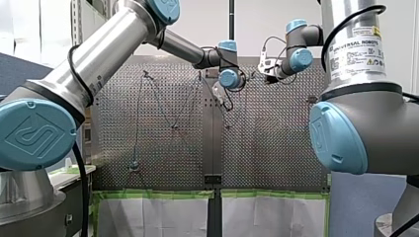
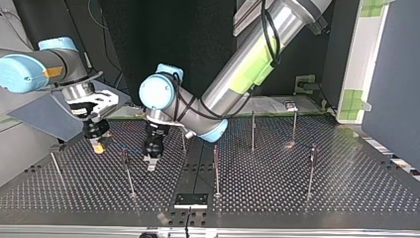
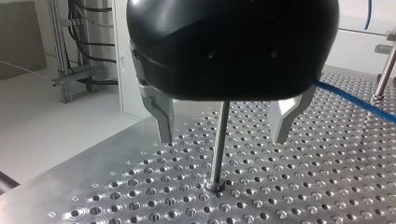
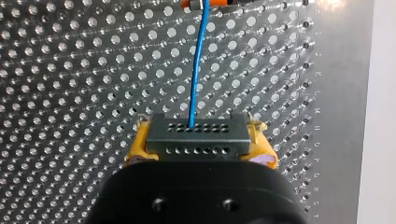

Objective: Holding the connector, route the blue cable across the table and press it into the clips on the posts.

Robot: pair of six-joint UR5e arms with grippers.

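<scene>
Right wrist view gives you the grasp plainly. The yellow pads [image 4: 137, 142] of my right gripper [image 4: 201, 135] are clamped on the two ends of the dark grey connector [image 4: 195, 140], a flat block with two rows of small holes on its face. You can follow the blue cable [image 4: 198, 65] out of the middle of that block and straight ahead over the perforated table [image 4: 70, 93]. It runs to an orange piece [image 4: 219, 3] at the far rim of the view, which is cut off too much for you to tell what it is.

Left wrist view shows you my left gripper [image 3: 222, 137] spread wide and holding nothing. Its two metal fingers [image 3: 161, 116] stand on either side of a thin upright post [image 3: 217, 158], apart from it on both sides. Beside that gripper the blue cable slants across the holes, near a second post [image 3: 385, 74].

Top view lets you place both. My right gripper hangs yellow-tipped over the table at the view's left, pointing down. My left gripper hangs just beside it, nearer the middle, also pointing down. Further posts [image 2: 311, 171] stand well apart across the right half of the table.

Front view puts both grippers close together for you at the table's far end.
</scene>
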